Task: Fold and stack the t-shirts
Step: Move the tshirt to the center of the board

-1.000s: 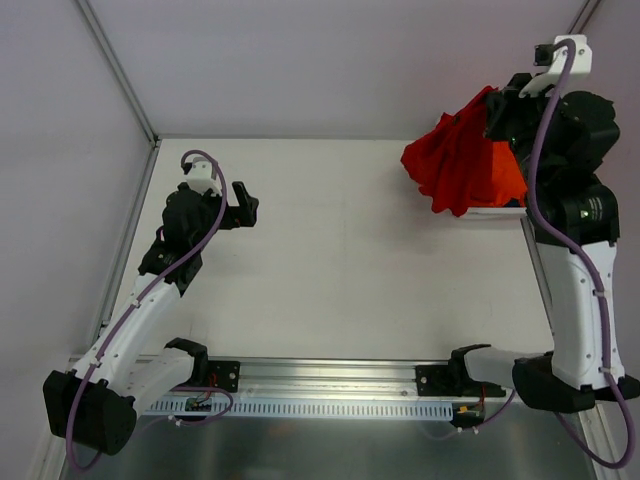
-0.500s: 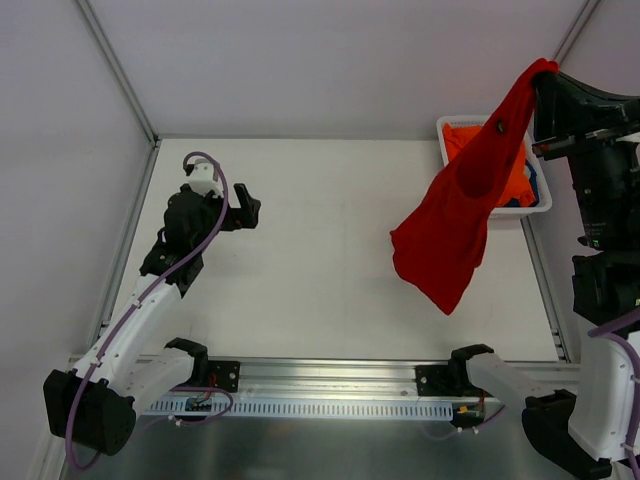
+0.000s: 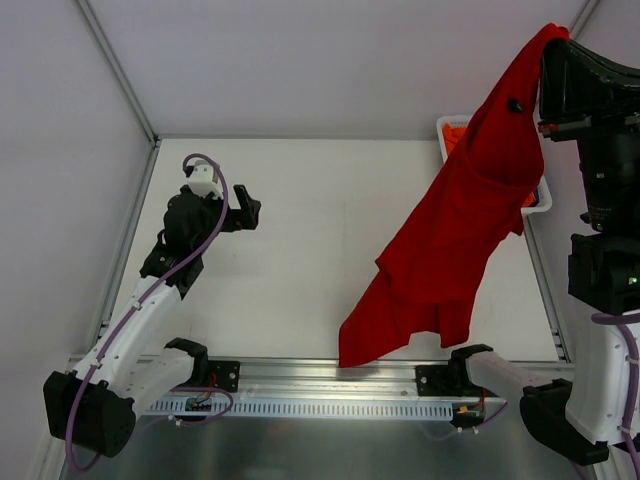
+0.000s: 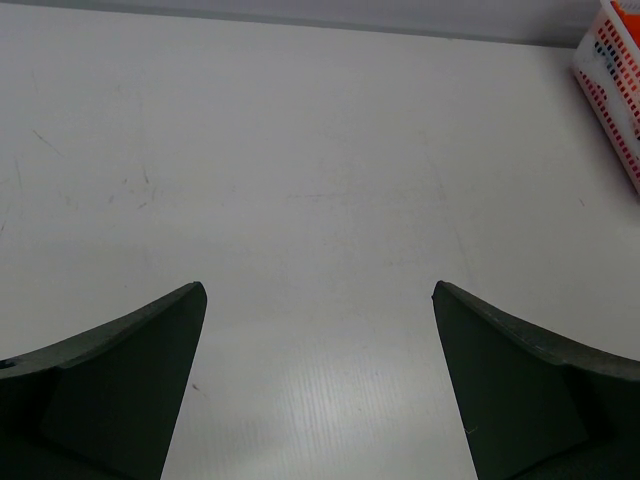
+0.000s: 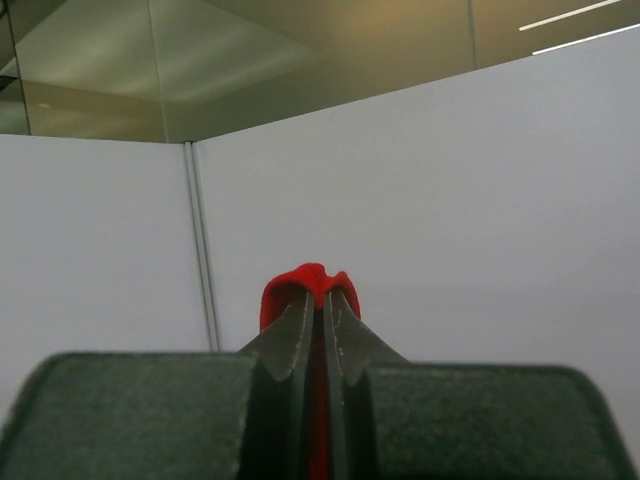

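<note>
Over white table (image 3: 320, 220), red t-shirt (image 3: 450, 250) between right fingers (image 5: 345, 345)

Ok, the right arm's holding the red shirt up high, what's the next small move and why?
Probably lower the right gripper toward the middle of the table to lay the red t-shirt down: it hangs crumpled from one pinched edge, and the left gripper hovers open over bare table.

Lighting: bright, even, diffuse from overhead; table (image 3: 330, 230) near-white, shadows faint and soft-edged; mild sheen on its surface in the left wrist view; left gripper (image 4: 318, 290) dark, soft-focused at close range; right wrist view dimmer, ceiling light strips (image 5: 590, 39) glowing; red t-shirt (image 3: 450, 250) saturated, sharp.
</note>
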